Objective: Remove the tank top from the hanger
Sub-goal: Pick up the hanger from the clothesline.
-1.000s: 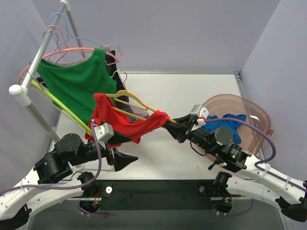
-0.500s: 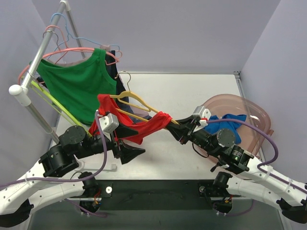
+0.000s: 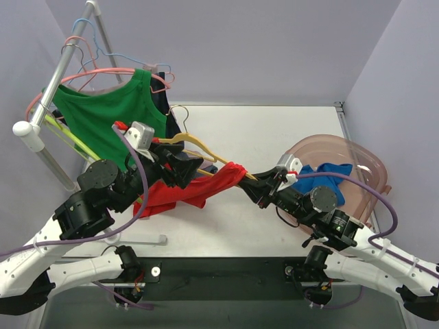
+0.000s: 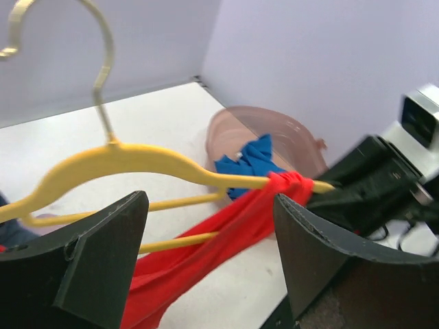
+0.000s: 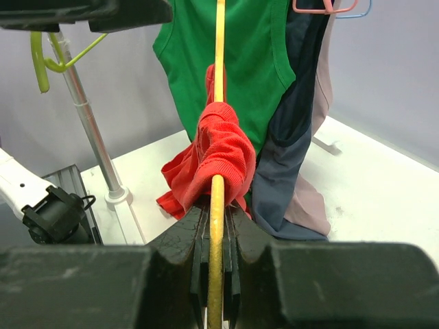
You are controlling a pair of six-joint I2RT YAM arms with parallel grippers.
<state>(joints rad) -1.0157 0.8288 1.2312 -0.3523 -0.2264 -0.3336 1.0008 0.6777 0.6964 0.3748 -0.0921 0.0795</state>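
With the yellow hanger (image 3: 195, 142) clamped at its tip by the right gripper (image 3: 250, 185) and straddled by the wide-open left gripper (image 4: 209, 202), the red tank top (image 3: 199, 188), bunched at the clamped end and trailing below, could be left snagged if cloth and hanger are pinched together.

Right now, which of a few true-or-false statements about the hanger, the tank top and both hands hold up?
1. The right hand is shut on the yellow hanger. True.
2. The red tank top is fully off the hanger. False: part of it is bunched round the hanger's end, by the right hand.
3. The left hand is clamped on the tank top. False: its jaws stand wide open, either side of the hanger.
4. A blue cloth lies in the pink basin. True.
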